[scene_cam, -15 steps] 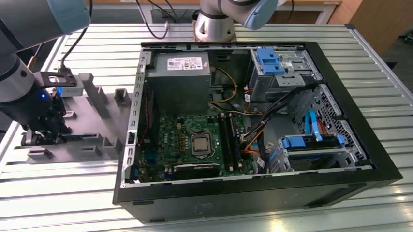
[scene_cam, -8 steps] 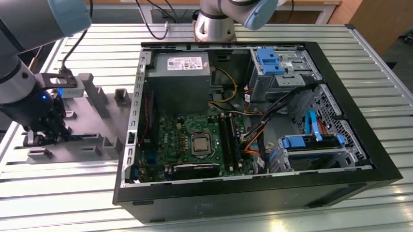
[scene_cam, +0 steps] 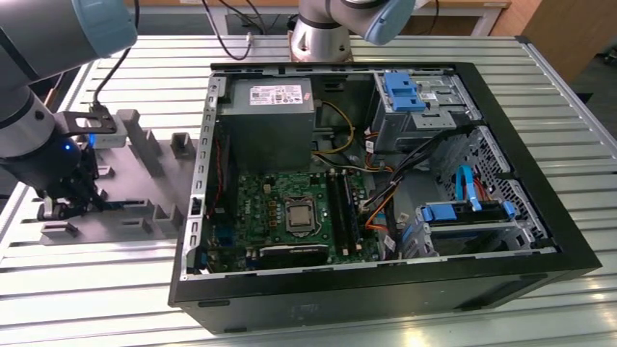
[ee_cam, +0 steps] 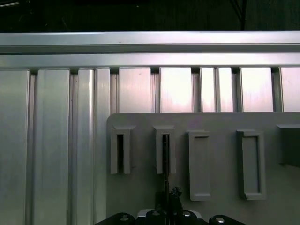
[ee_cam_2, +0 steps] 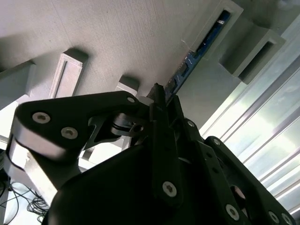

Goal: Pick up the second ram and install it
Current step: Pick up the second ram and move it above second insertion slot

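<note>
the second ram point(ee_cam_2: 199, 49) stands on its long edge in a slotted grey holder point(ee_cam_2: 117, 42). its far end is tucked into a raised pocket and its near end reaches the gripper point(ee_cam_2: 159, 96). in the second wrist view the fingertips meet on the stick's flat faces, so the jaws look clamped on the board rather than standing apart. the stick has not left its pocket. a grip on the flat sides, with the blade upright, suits a part that must go edge-first into a narrow socket. in the first wrist view the stick shows edge-on as a thin dark line running from a pocket to the gripper.

in the exterior view the gripper sits low over the holder. the holder lies on the slatted aluminium table point(scene_cam: 97, 289), at about nine o'clock from the open computer case point(scene_cam: 386, 300). inside the case the motherboard point(scene_cam: 260, 195) lies flat. its long black memory slots point(scene_cam: 345, 210) are at roughly three o'clock from the processor socket point(scene_cam: 299, 215), well apart from the gripper.
</note>
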Available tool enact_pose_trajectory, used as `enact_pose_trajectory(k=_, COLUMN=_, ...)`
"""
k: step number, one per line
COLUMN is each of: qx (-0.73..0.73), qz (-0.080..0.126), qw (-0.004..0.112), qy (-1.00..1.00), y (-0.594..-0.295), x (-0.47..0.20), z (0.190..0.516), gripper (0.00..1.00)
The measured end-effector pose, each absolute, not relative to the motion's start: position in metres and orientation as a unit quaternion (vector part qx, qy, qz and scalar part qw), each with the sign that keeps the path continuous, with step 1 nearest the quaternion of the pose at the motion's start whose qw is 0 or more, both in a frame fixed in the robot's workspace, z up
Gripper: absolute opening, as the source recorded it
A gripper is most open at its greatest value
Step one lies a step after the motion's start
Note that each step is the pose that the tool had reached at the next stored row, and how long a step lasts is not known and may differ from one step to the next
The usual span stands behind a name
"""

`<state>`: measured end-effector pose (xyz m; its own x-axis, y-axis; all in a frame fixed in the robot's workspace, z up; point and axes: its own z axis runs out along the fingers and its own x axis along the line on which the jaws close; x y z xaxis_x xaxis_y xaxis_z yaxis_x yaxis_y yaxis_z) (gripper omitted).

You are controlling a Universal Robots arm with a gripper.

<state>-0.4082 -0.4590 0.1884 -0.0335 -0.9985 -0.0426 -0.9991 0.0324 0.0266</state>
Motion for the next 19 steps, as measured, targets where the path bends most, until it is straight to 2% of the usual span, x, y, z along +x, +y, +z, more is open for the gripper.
enact_pose_trajectory(k=1, qx=-0.695, qz=0.024, qw=0.006, qy=0.718, y=-0.4590, x=-0.4083, z=0.1883, gripper=0.24)
enact_pose_trajectory(k=2, qx=-0.695, qz=0.024, qw=0.006, qy=0.718, y=-0.4590, x=-0.4082, z=0.1881, gripper=0.16)
enact_pose_trajectory(k=5, qx=-0.695, qz=0.024, qw=0.006, qy=0.718, y=-0.4590, x=-0.4082, z=0.1881, gripper=0.15)
enact_pose_trajectory(k=19, qx=-0.695, qz=0.023, qw=0.005, qy=0.718, y=-0.4590, x=-0.4082, z=0.1938, gripper=0.14)
